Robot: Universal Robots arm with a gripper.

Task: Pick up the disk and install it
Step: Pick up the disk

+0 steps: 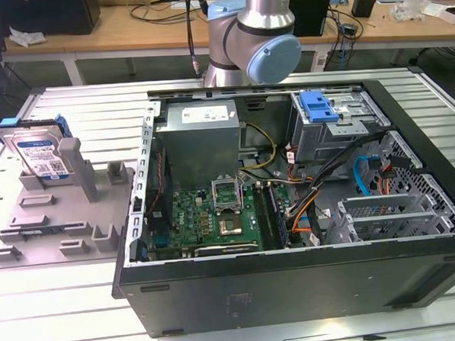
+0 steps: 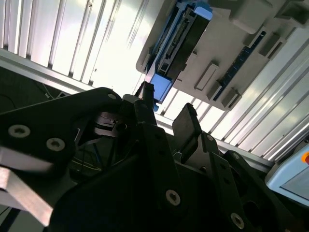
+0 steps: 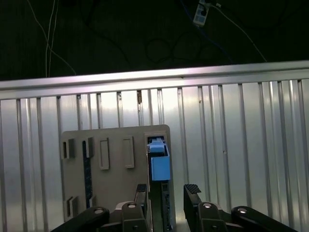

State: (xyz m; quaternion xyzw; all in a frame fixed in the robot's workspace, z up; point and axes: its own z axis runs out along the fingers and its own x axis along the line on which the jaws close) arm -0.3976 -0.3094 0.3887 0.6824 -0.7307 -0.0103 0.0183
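The disk, a flat silver hard drive with a white-and-blue label framed by a blue plastic carrier (image 1: 37, 150), stands on edge in a slot of the pale grey moulded plastic holder (image 1: 62, 217). The holder sits on the ribbed aluminium surface (image 1: 68, 324), at the exterior view's left of the open black computer case (image 1: 295, 289) and apart from it.

In the first wrist view the black two-fingered end effector (image 3: 166, 193) hangs over the drive's upper edge (image 3: 159, 166) with its fingers (image 3: 141, 193) spread, one to each side of the drive's line. The second wrist view shows the end effector (image 2: 166, 108) near the blue corner of the carrier (image 2: 161, 87); I cannot tell whether anything touches yet.

To my eye the drive is rigid and fairly heavy for its size, smooth-faced and easily hurt by a knock. The carrier looks thinner and likely to flex. The sound hold is across the two broad faces near the exposed top edge, squarely, so the drive lifts straight out of its slot.
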